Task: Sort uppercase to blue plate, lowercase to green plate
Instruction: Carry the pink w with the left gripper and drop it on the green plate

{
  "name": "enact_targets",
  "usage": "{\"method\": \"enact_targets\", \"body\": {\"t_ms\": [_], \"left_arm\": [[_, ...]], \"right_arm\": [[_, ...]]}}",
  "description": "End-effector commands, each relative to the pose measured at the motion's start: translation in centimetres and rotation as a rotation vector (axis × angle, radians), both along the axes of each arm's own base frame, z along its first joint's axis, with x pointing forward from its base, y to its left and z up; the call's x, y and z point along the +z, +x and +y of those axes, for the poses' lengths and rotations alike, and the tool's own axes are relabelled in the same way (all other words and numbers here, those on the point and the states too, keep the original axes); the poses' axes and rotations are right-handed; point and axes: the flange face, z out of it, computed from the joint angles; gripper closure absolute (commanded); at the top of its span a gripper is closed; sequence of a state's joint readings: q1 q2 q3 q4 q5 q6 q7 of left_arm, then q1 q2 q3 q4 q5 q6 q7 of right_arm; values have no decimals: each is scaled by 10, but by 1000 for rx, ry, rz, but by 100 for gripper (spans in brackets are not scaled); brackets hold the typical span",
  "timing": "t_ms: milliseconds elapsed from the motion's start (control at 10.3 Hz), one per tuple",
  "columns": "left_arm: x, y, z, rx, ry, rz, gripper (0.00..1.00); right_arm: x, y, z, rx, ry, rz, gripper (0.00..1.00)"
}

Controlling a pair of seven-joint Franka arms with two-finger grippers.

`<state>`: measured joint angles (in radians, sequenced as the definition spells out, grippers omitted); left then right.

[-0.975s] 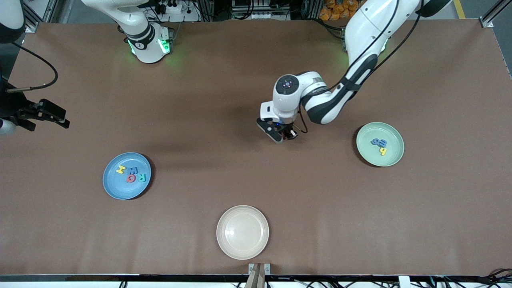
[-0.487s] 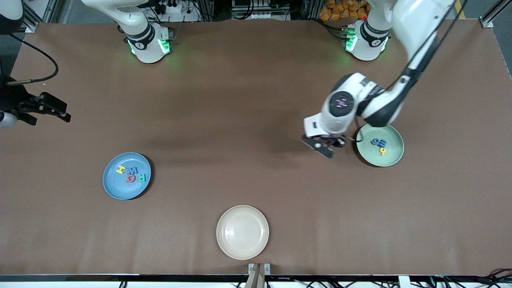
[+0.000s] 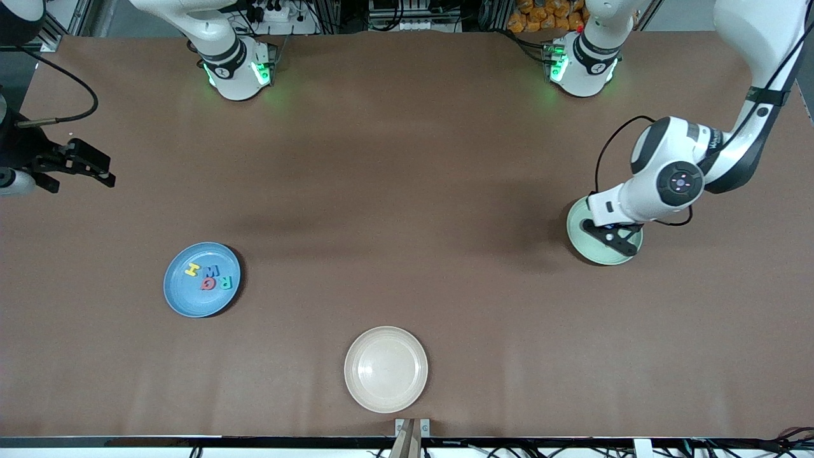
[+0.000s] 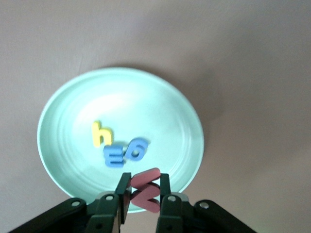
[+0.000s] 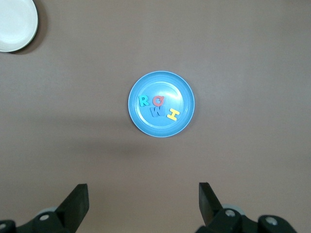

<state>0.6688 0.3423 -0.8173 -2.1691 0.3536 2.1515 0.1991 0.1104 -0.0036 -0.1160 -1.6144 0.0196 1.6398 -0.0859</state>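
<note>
Left gripper (image 4: pixel 144 193) clamped on small red foam w (image 4: pixel 146 189) over pale mint-green round plate (image 3: pixel 582 249), hiding its letters from the front; right gripper (image 5: pixel 142 201) wide open, empty.

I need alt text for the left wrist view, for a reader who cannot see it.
The left gripper, shut on a red w, hangs over the green plate. A yellow h and two blue letters lie in the plate, which sits on a brown table.
</note>
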Motion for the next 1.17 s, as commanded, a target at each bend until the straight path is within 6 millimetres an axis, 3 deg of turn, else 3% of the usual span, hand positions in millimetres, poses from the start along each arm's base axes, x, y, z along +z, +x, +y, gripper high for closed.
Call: {"method": "enact_targets", "body": {"t_ms": [0,97,195,390,682,780,975,1072], "left_arm": [[-10,-14,-2,24,-51,-29,100],[-13,-15,-3,28,-66,-45,100],[-14,-14,0,19,-75,-54,72],[-9,-8,25,39,-77,-73,26],[12,-1,50,60,-65,-114,22],[29,1,56,111,-67,-141,22],[73,9,65,190,-55,-211,0],[97,12,66,235,-53,-209,0]], "right_arm": [[7,-11,-3,-19,-13,13,0],[8,-14,-4,-19,-13,17,0],[9,-15,-5,-19,-12,16,0],[4,-16,-5,-21,-12,25,0],[6,-13,-3,-21,-7,1,0],[6,-12,-3,-21,-7,-3,0],[7,-11,-4,-25,-3,-13,0],[8,-9,-3,-23,-3,-27,0]]}}
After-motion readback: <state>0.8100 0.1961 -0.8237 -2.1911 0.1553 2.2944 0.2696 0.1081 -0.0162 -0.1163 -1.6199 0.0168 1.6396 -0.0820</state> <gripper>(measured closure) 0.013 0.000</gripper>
